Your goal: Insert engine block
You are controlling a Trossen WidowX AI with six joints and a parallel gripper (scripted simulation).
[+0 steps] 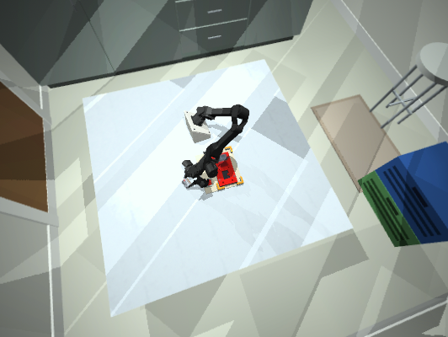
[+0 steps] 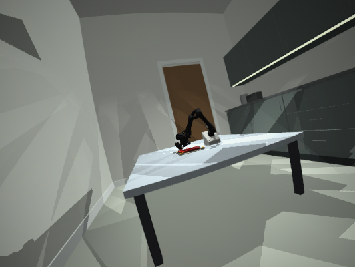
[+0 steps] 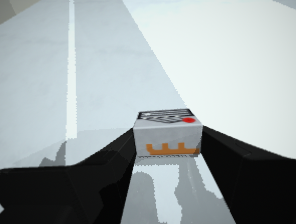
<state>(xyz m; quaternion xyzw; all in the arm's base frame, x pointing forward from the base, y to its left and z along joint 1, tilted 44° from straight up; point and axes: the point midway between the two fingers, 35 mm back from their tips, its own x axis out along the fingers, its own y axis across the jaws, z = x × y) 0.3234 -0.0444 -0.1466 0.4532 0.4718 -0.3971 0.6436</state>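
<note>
The black parallel-jaw gripper (image 3: pixel 167 145) is grasping the small grey engine block (image 3: pixel 167 136), with its striped top, red dot and orange comb-shaped mark, between both black fingers. The block is hanging over the pale glossy table top (image 1: pixel 139 236), just beside the red car body (image 1: pixel 227 169) on its tan, orange-cornered base plate (image 1: pixel 240 180). Farther off, the arm is rising from a light grey pedestal (image 1: pixel 198 133).
</note>
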